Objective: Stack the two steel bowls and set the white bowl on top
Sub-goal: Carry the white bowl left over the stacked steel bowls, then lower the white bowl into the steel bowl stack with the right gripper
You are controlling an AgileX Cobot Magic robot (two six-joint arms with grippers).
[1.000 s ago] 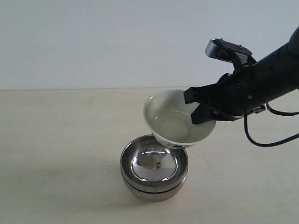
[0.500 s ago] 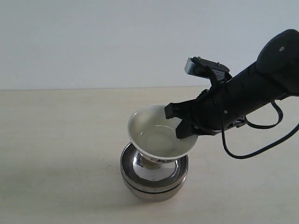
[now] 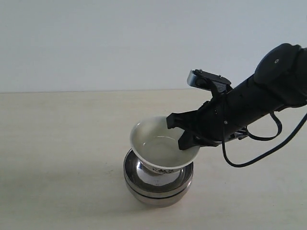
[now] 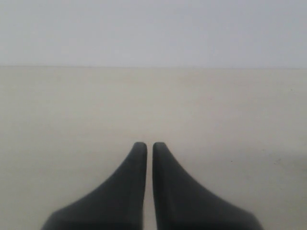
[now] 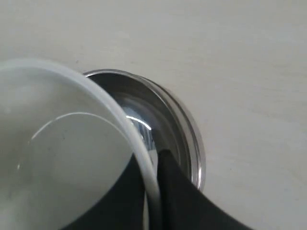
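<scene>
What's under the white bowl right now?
The two stacked steel bowls. The white bowl covers most of the upper one's inside; only its rim and some wall show.

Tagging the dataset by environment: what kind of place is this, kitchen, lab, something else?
Probably a lab test bench, not a kitchen: bare pale tabletop against a blank wall, and the only things in view are the steel bowls, the white bowl and a cabled robot arm.
</scene>
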